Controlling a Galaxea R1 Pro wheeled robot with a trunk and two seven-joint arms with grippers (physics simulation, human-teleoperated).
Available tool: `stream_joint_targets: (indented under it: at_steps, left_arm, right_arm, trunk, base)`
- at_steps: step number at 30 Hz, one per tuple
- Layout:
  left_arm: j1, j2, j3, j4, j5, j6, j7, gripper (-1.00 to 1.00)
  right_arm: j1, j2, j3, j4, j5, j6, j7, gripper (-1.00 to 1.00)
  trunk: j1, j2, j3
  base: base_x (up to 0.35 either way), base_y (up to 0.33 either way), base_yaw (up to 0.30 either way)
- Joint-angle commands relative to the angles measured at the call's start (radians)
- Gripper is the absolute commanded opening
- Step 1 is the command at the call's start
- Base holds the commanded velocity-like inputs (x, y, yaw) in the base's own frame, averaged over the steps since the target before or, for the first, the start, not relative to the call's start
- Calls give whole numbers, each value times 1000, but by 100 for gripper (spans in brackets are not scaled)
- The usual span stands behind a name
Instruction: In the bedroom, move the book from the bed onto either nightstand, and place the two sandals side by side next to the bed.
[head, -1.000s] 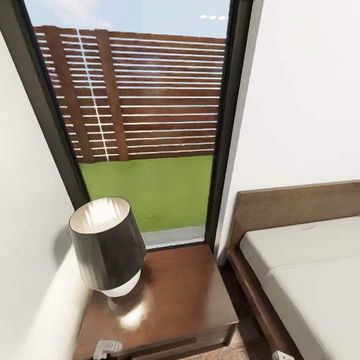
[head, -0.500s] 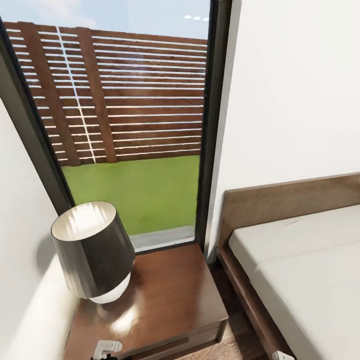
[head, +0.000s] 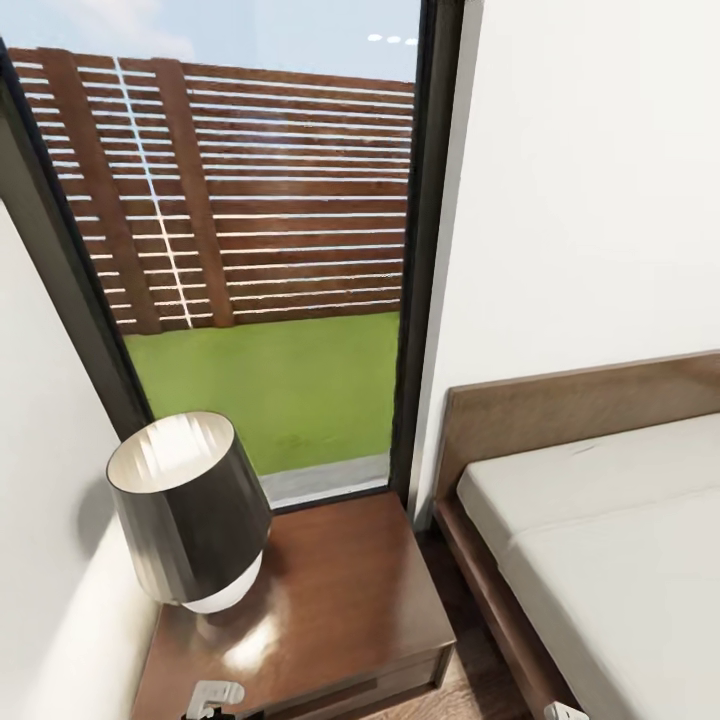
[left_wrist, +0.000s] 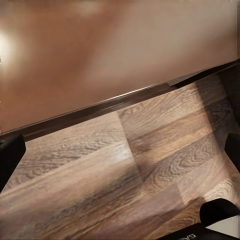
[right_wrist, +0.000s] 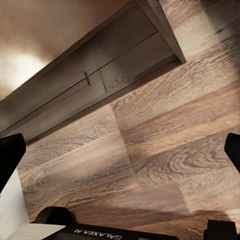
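The nightstand (head: 340, 590) stands low in the head view, dark-brown with a glossy top, and a black-shaded lamp (head: 187, 510) sits on its left part. To its right lies the bed (head: 610, 540), with a pale-grey mattress and a brown headboard (head: 560, 410). The book and the sandals are out of view. My left gripper (left_wrist: 120, 152) hangs open over the wood floor (left_wrist: 125, 180) beside the nightstand's top (left_wrist: 100, 45). My right gripper (right_wrist: 120, 152) is open too, over the floor in front of the nightstand's drawer front (right_wrist: 100, 75). Nothing is between either pair of fingers.
A tall black-framed window (head: 260, 250) rises behind the nightstand, showing grass and a slatted fence. White walls (head: 580, 200) close in on both sides. A narrow strip of floor (head: 470, 640) runs between nightstand and bed frame.
The whole head picture has shifted left, so the camera has turned a little to the right. Lamp, nightstand and bed have not moved.
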Motion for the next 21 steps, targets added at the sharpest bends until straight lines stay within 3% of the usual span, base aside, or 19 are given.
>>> stream_joint_targets:
  at_steps: [1, 21]
  left_arm:
    - [-1, 0, 5, 1, 2, 0, -5, 100]
    - [-1, 0, 5, 1, 2, 0, -5, 100]
  right_arm:
    - [0, 0, -9, -1, 10, 2, 4, 100]
    - [0, 0, -9, -1, 9, 2, 4, 100]
  trunk:
    - [-4, 7, 2]
    - [-81, 147, 65]
  base:
    - [0, 0, 0]
    - [0, 0, 0]
